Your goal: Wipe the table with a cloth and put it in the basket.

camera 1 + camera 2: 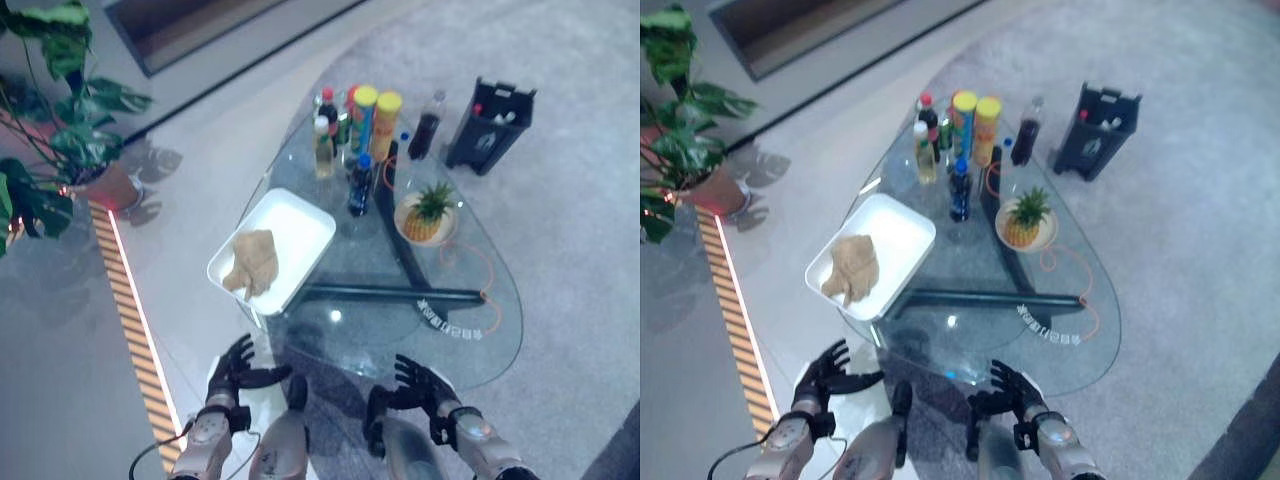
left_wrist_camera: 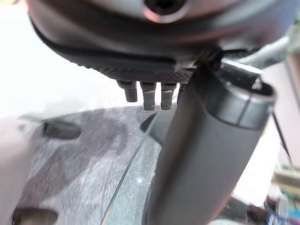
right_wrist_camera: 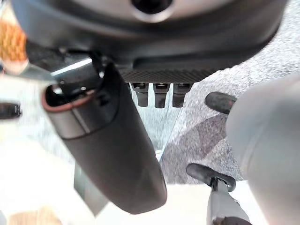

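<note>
One glass table [image 1: 470, 350] stands on a grey carpet [image 1: 570, 220]. At its left edge sits one white basket [image 1: 300, 225], and in it lies one tan cloth [image 1: 253, 262], crumpled, touching neither hand. At the far end of the table stands a cluster of bottles [image 1: 335, 135], about six though they overlap too much for a sure count, with two tall yellow-lidded cans [image 1: 375, 120] among them and one dark bottle [image 1: 425, 125] apart to the right. One pineapple [image 1: 428, 212] sits on one plate [image 1: 405, 222] near the middle. One dark bin [image 1: 490, 125] stands on the carpet just beyond the table, and one potted plant [image 1: 60, 110] stands on the floor at far left.

The left hand [image 1: 235, 370] hovers near the table's near edge, fingers spread and relaxed, holding nothing. The right hand [image 1: 422, 385] hovers over the near edge of the glass, fingers likewise loosely spread, gripping nothing.
</note>
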{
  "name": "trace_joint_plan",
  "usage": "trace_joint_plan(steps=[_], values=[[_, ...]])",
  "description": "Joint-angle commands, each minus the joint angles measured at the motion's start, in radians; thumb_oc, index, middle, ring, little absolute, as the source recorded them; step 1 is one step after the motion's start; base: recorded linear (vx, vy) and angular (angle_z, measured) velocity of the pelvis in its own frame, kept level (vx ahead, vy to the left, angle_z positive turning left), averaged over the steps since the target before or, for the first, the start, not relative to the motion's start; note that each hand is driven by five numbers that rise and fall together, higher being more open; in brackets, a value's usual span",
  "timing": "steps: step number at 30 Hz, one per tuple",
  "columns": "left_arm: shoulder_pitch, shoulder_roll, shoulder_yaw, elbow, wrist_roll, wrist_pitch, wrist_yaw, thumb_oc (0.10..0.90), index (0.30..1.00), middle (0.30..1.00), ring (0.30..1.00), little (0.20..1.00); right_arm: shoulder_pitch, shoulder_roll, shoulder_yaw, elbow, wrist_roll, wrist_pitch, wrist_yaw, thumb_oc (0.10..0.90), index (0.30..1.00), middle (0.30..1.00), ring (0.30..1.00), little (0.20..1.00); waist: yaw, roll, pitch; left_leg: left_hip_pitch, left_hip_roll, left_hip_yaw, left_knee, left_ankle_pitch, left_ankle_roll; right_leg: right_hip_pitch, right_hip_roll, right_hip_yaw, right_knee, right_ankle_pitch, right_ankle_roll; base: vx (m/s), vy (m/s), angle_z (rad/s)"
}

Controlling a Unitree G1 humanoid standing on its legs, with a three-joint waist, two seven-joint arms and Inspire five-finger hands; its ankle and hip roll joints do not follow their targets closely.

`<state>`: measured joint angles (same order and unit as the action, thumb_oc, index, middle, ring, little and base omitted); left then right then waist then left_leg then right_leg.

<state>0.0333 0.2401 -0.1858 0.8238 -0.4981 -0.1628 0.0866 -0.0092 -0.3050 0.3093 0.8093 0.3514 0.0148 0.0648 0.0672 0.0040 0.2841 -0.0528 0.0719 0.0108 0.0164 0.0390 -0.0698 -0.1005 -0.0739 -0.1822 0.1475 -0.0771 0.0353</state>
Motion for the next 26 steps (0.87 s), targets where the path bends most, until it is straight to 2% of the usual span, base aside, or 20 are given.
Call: trace_joint_plan(steps=[1, 2, 4, 6, 7, 10, 15, 19, 26], values=[[-0.005, 0.027, 0.02, -0.037, -0.027, -0.039, -0.023, 0.8, 0.9, 0.9, 0.9, 0.9, 0.013, 0.004, -0.01, -0.061, -0.025, -0.036, 0.007, 0.8, 0.9, 0.9, 0.9, 0.9, -0.004, -0.045, -0.014, -0.046, -0.055, 0.001, 0.031, -0.002, 0.018, 0.067, -0.01, -0.026, -0.067, 0.052, 0.011, 0.1, -0.027, -0.01], [-0.018, -0.008, 0.033, 0.111, -0.046, 0.006, -0.069, 0.8, 0.9, 0.9, 0.9, 0.9, 0.004, 0.038, -0.034, 0.1, -0.014, -0.036, -0.051, 0.8, 0.9, 0.9, 0.9, 0.9, -0.013, -0.046, -0.049, -0.006, -0.052, 0.006, 0.012, -0.01, 0.02, 0.095, -0.011, -0.018, -0.087, 0.057, 0.015, 0.12, -0.034, -0.01], [-0.033, -0.017, 0.028, 0.198, -0.01, 0.061, -0.079, 0.8, 0.9, 0.9, 0.9, 0.9, -0.007, 0.048, -0.042, 0.191, 0.002, -0.03, -0.066, 0.8, 0.9, 0.9, 0.9, 0.9, -0.019, -0.047, -0.069, 0.006, -0.048, 0.01, 0.006, -0.011, 0.021, 0.105, -0.012, -0.016, -0.099, 0.062, 0.016, 0.13, -0.027, -0.03], [-0.038, -0.021, 0.026, 0.251, 0.003, 0.057, -0.085, 0.8, 0.9, 0.9, 0.9, 0.9, -0.012, 0.053, -0.05, 0.236, -0.001, -0.032, -0.057, 0.8, 0.9, 0.9, 0.9, 0.9, -0.022, -0.046, -0.079, 0.015, -0.048, 0.01, 0.003, -0.012, 0.022, 0.112, -0.012, -0.01, -0.106, 0.067, 0.017, 0.12, -0.001, -0.14], [-0.049, -0.028, 0.027, 0.35, 0.048, 0.06, -0.093, 0.8, 0.9, 0.9, 0.9, 0.9, -0.019, 0.066, -0.061, 0.313, -0.013, -0.012, -0.052, 0.8, 0.9, 0.9, 0.9, 0.9, -0.032, -0.043, -0.107, 0.039, -0.045, 0.016, -0.008, -0.015, 0.022, 0.129, -0.011, 0.0, -0.122, 0.071, 0.02, 0.12, 0.007, -0.18], [-0.063, -0.031, 0.019, 0.427, 0.077, 0.076, -0.083, 0.8, 0.9, 0.9, 0.9, 0.9, -0.022, 0.078, -0.076, 0.39, -0.01, 0.012, -0.045, 0.8, 0.9, 0.9, 0.9, 0.9, -0.044, -0.037, -0.132, 0.058, -0.041, 0.024, -0.022, -0.017, 0.021, 0.14, -0.012, 0.01, -0.137, 0.076, 0.025, 0.11, 0.007, -0.14], [-0.062, -0.056, 0.068, 0.492, -0.002, 0.097, -0.085, 0.8, 0.9, 0.9, 0.9, 0.9, -0.014, 0.095, -0.139, 0.492, -0.011, 0.026, -0.058, 0.8, 0.9, 0.9, 0.9, 0.9, -0.053, -0.026, -0.157, 0.092, -0.033, 0.035, -0.057, -0.017, 0.021, 0.161, -0.015, 0.021, -0.164, 0.084, 0.032, 0.07, -0.001, -0.12], [-0.061, -0.062, 0.054, 0.502, 0.054, 0.077, -0.09, 0.8, 0.9, 0.9, 0.9, 0.9, -0.013, 0.103, -0.142, 0.514, -0.053, 0.013, -0.079, 0.8, 0.9, 0.9, 0.9, 0.9, -0.053, -0.023, -0.171, 0.107, -0.03, 0.038, -0.079, -0.015, 0.021, 0.171, -0.017, 0.021, -0.174, 0.086, 0.037, 0.03, -0.01, -0.06], [-0.066, -0.061, 0.048, 0.512, 0.068, 0.094, -0.087, 0.8, 0.9, 0.9, 0.9, 0.9, -0.017, 0.102, -0.141, 0.543, -0.074, 0.038, -0.079, 0.8, 0.9, 0.9, 0.9, 0.9, -0.058, -0.019, -0.182, 0.123, -0.023, 0.048, -0.085, -0.017, 0.021, 0.181, -0.018, 0.025, -0.18, 0.085, 0.038, 0.0, 0.0, 0.0]])
